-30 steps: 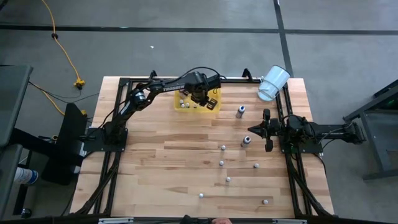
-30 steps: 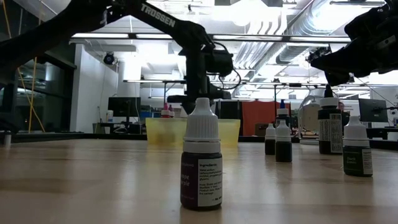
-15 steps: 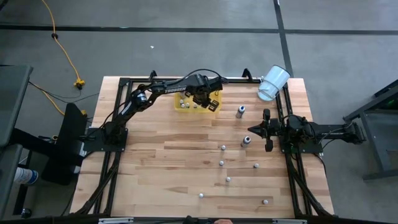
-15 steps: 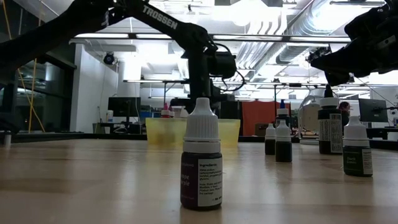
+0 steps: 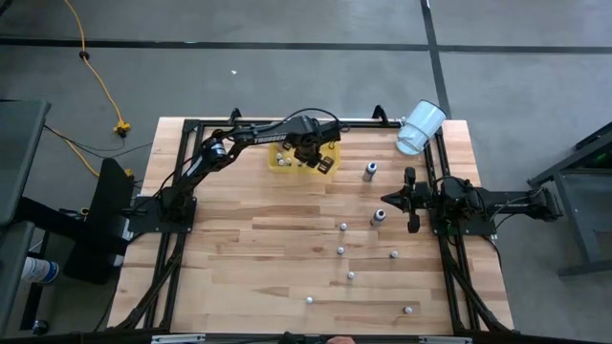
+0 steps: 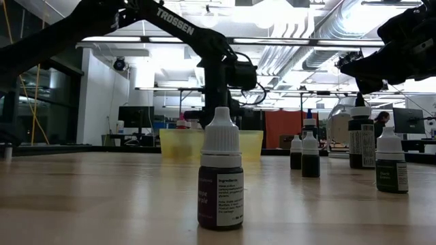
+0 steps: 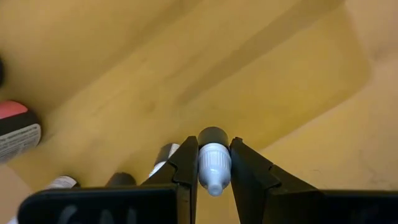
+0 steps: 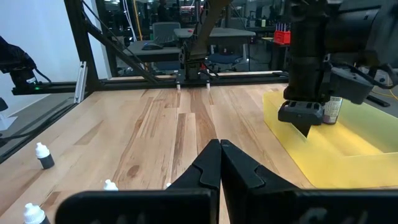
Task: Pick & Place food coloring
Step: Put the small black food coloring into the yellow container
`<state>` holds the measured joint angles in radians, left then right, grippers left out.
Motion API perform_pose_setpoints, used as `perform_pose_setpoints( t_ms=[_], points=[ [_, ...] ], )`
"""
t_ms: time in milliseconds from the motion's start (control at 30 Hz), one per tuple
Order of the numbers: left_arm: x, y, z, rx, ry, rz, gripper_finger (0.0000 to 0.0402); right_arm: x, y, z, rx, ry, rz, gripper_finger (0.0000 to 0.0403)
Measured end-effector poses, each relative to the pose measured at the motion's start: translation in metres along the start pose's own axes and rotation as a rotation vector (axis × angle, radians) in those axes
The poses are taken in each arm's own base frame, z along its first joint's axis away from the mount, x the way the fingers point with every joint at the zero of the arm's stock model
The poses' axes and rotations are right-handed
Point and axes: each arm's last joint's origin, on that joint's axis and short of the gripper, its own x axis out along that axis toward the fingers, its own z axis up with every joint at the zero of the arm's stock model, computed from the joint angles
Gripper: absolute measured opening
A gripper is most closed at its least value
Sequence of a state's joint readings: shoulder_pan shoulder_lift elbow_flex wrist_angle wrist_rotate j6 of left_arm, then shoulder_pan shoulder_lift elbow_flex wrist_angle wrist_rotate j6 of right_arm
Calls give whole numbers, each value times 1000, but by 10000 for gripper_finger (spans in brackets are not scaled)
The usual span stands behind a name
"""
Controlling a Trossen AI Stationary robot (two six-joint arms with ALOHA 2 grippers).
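Six or so small bottles stand loose on the bare wooden table, scattered across its near half as pale dots in the high view; from table height the closest one rises upright with a dark purple body and a white cap, and three or four more dark bottles stand upright to its right. Farther in, beside two taller bottles, the right gripper hangs at the table's right edge — its fingers pressed together with nothing between them. At the far edge sits the translucent yellow tray, with several bottles already standing in its left part. The left gripper reaches down into this tray and is clamped on one bottle of food coloring, gripping it at the white cap with the dark body pointing down toward the tray floor; whether it touches the floor cannot be told. A bottle with red on its label lies near it in the tray. Beyond the tray, at the far right corner, a white cup lies tipped on its side.
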<state>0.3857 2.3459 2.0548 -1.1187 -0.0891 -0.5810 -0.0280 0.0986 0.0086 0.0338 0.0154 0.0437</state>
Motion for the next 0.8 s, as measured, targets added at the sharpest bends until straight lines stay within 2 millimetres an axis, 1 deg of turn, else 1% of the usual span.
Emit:
perform_pose_setpoints(
  t_ms=[500,600,800],
  points=[
    [1,0,0,1,9,-14,61,0,0,0,0,0,0,0],
    [1,0,0,8,9,-14,81,0,0,0,0,0,0,0],
    [1,0,0,25,9,-14,146,0,0,0,0,0,0,0]
  ],
)
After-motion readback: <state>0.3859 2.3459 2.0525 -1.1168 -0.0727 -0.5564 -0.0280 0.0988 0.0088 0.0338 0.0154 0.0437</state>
